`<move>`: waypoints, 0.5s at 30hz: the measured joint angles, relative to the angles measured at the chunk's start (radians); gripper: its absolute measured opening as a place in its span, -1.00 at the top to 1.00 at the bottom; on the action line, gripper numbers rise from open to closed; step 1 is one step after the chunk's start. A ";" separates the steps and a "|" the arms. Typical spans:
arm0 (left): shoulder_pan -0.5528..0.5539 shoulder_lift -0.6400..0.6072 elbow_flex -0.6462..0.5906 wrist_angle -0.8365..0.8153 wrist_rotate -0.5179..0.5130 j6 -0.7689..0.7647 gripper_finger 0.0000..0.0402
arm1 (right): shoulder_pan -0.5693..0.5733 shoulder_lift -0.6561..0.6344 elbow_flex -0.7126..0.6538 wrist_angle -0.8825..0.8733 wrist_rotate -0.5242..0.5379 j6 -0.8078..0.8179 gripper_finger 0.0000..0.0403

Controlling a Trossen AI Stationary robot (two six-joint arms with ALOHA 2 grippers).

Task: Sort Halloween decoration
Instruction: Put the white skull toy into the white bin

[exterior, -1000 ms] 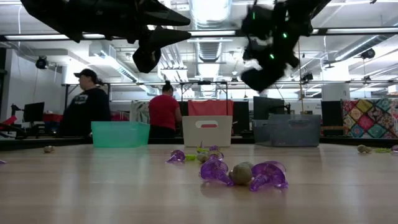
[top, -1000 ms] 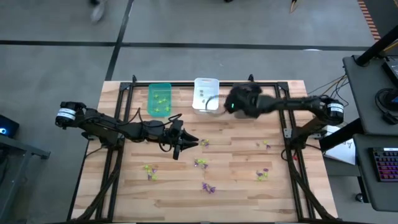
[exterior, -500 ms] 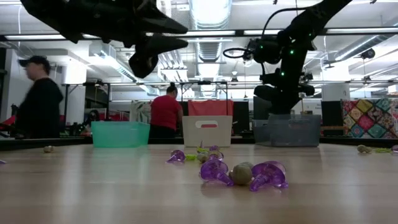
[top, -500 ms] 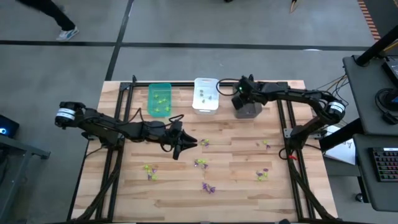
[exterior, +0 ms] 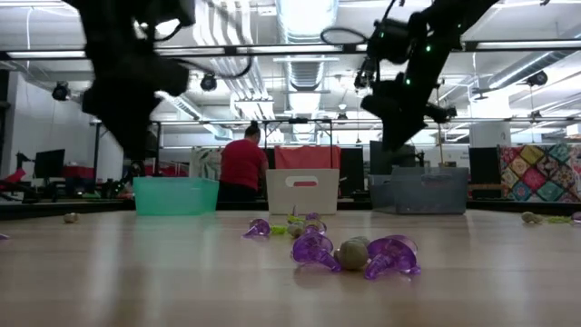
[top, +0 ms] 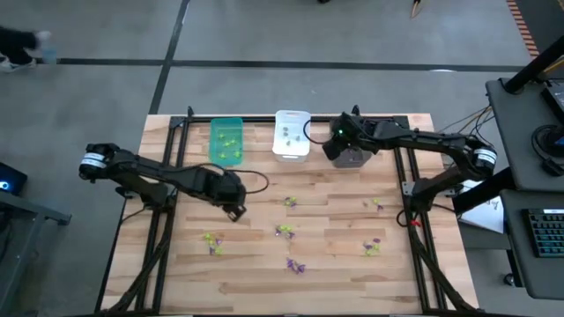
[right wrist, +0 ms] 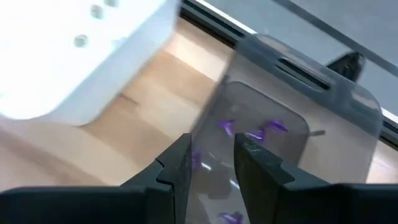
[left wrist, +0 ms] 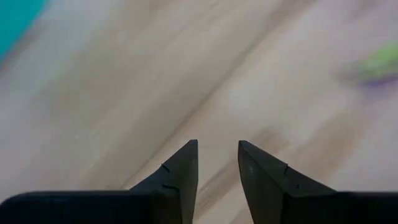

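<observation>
R gripper (right wrist: 211, 155) over grey bin (right wrist: 323, 118), fingers slightly apart, empty — purple trinkets (right wrist: 252, 132) in bin. L gripper (left wrist: 217, 163) narrow gap, empty, above table (top: 335, 229); more trinkets (top: 284, 231) scattered there.

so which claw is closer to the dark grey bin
Right. The right claw hovers at the dark grey bin, over its edge; the left claw is far off, above bare table.

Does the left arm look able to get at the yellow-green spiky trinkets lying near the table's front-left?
Probably yes. The left gripper hangs open and empty just behind the yellow-green spiky trinkets, with only bare wooden table between them and nothing blocking the way. The right gripper is far off, over the dark grey bin.
</observation>
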 joint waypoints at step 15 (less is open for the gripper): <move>0.015 0.016 -0.121 -0.172 0.018 -0.035 0.52 | 0.124 -0.085 0.000 0.037 0.003 0.000 0.51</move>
